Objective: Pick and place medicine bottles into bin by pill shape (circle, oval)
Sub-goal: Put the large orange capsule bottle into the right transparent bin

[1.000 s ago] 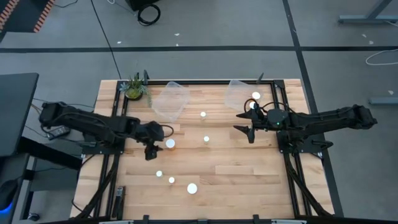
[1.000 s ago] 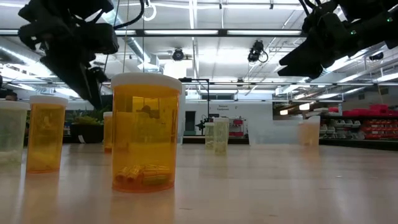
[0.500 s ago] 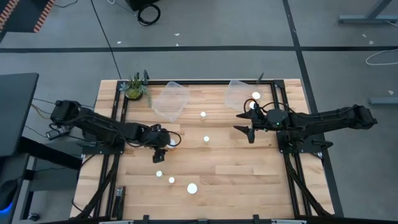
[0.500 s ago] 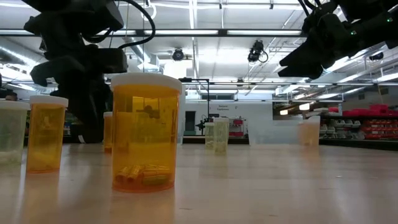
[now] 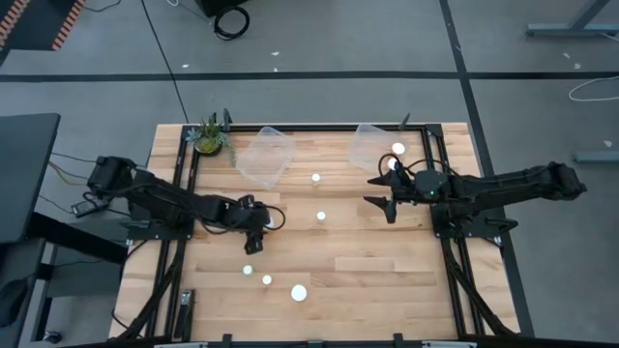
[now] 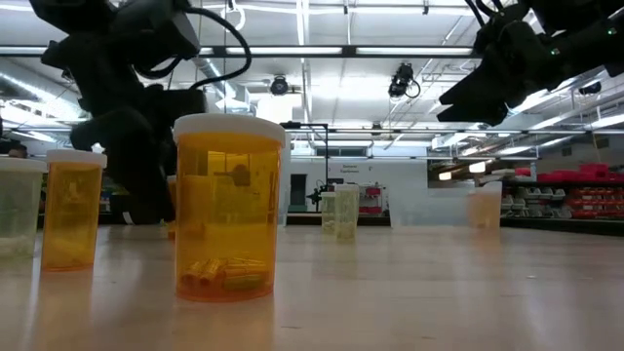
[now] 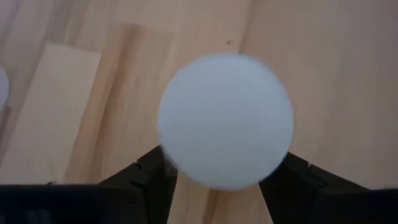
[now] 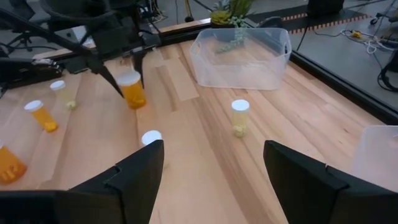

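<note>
Reaching down over the table's [image 5: 387,271] left half, the left gripper [image 5: 259,221] is straddling an amber bottle [image 8: 131,89], one dark finger [image 7: 152,177] on each side of its white cap [image 7: 225,120]; the bottle is standing upright on the wood, and whether the fingers are already squeezing it cannot be told. That bottle is sitting in front of the left clear bin [image 5: 264,155], toward the table's front, with a potted plant [image 5: 209,135] just beside the bin at the back corner. Two more bottles [image 5: 316,178] and [image 5: 321,217] are standing to the right of the bin, near the table's middle, and three others [image 5: 248,270], [image 5: 267,279], [image 5: 299,292] are grouped well in front of it. The right gripper [image 5: 387,191] is hovering with its fingers spread wide and holding nothing, well to the right of that bin, just in front of the right clear bin [image 5: 370,145].
</note>
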You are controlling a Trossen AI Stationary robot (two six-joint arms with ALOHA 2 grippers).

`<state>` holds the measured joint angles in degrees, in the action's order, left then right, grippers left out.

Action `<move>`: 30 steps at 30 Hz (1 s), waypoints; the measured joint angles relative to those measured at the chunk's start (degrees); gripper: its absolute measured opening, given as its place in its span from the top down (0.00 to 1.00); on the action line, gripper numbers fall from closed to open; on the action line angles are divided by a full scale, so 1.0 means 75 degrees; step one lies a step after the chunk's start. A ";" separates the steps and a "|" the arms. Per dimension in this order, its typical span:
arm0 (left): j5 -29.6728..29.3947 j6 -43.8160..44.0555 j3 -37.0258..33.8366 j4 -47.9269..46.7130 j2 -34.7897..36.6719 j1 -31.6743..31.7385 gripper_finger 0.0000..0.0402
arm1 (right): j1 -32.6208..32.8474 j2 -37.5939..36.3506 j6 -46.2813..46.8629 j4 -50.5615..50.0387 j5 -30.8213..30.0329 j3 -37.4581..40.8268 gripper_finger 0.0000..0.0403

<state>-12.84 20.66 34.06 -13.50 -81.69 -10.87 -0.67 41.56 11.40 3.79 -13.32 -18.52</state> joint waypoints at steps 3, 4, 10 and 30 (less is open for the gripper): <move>-0.0090 0.0164 0.0000 0.0138 -0.0140 -0.0048 0.46 | 0.0109 0.0000 0.0003 0.0006 -0.0036 0.0000 0.30; -0.0139 0.0166 0.0000 0.0211 -0.0160 -0.0068 0.45 | 0.0143 -0.0001 0.0012 0.0003 -0.0079 0.0000 0.30; -0.0307 0.0157 -0.0005 0.0324 -0.0160 -0.0188 0.41 | 0.0264 -0.0003 0.0073 -0.0047 -0.0230 0.0000 0.30; -0.0693 0.0127 -0.1501 0.3599 -0.0160 -0.0341 0.52 | 0.0266 -0.0003 0.0227 -0.0094 -0.0361 0.0000 0.30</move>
<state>-18.04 21.61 22.81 13.49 -82.89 -13.43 1.32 41.54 13.10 3.09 -16.03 -18.52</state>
